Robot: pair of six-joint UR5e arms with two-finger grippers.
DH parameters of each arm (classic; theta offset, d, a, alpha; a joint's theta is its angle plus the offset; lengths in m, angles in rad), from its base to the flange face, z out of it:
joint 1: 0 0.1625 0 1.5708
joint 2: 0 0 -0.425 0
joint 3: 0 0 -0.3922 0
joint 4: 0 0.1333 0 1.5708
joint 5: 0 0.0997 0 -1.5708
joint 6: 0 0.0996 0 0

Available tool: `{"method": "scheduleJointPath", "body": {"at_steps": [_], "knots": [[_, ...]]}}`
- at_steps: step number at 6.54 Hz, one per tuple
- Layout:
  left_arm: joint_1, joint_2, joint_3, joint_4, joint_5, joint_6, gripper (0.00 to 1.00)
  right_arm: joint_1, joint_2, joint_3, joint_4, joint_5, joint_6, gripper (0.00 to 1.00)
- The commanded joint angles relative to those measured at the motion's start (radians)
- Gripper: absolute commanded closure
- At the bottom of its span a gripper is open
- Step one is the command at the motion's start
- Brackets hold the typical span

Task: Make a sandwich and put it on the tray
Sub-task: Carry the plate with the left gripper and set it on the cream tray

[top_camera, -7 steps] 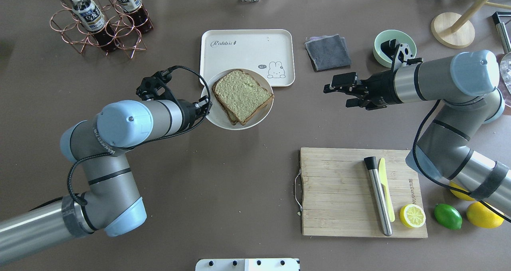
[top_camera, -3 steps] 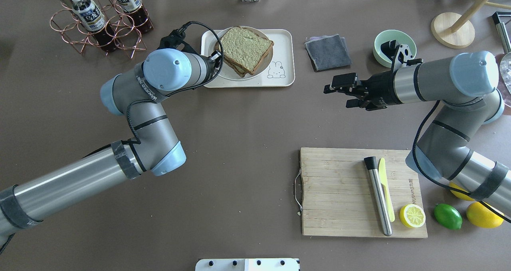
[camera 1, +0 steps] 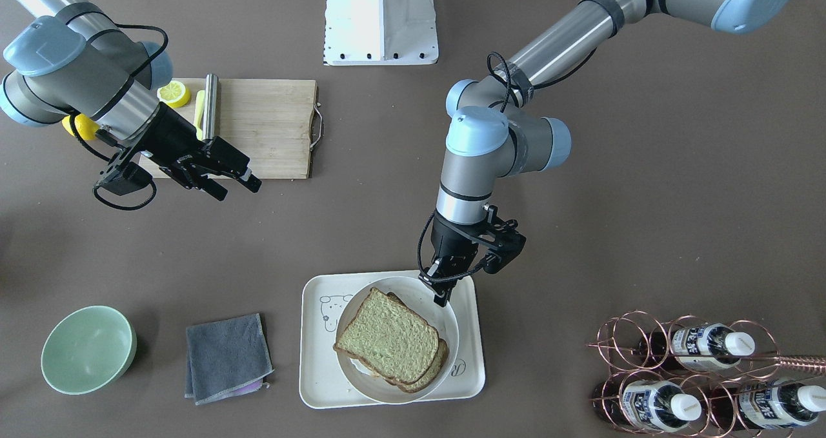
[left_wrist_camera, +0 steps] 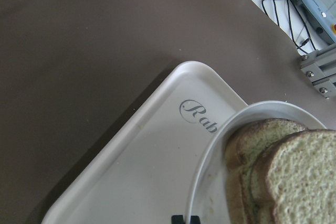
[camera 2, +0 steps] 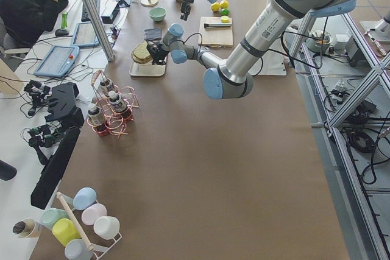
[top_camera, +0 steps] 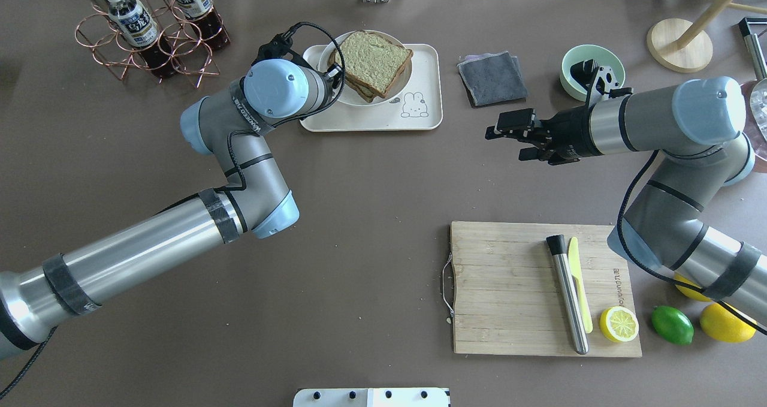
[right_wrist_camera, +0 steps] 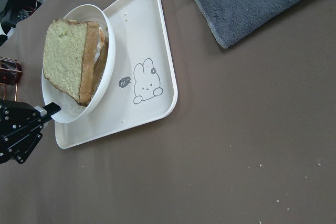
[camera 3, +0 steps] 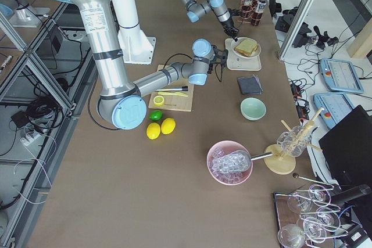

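Left arm extended, left end effector (camera 1: 441, 296) clamped on plate (camera 1: 450, 327) rim, right end effector (camera 1: 237, 189) parted

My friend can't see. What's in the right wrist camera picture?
A sandwich sits on a round white plate over a cream tray with a bunny drawing. The left gripper pinches the plate's rim, and a grey cloth lies on the brown table nearby.

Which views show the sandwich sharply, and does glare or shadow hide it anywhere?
Right wrist view: sandwich crisp, evenly lit, no glare. Left wrist view: cropped at the corner, texture still clear. Overhead view: clear, soft shadows only. Side views: too small for detail.
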Motion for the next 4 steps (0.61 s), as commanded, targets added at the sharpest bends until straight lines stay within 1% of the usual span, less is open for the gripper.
{"method": "scheduleJointPath", "body": {"at_steps": [1, 2, 3, 4], "knots": [[0.016, -0.002, 0.023, -0.024, 0.001, 0.007, 1.0, 0.0, 0.005, -0.001, -0.001, 0.0, -0.001, 0.01], [0.024, -0.002, 0.022, -0.024, 0.002, 0.01, 1.0, 0.0, 0.007, -0.004, -0.001, 0.0, -0.001, 0.01], [0.028, 0.007, 0.019, -0.028, 0.004, 0.025, 0.31, 0.0, 0.008, -0.005, -0.003, 0.0, -0.001, 0.01], [0.027, 0.01, 0.014, -0.031, 0.011, 0.043, 0.03, 0.0, 0.01, -0.005, -0.003, 0.0, 0.001, 0.01]]}}
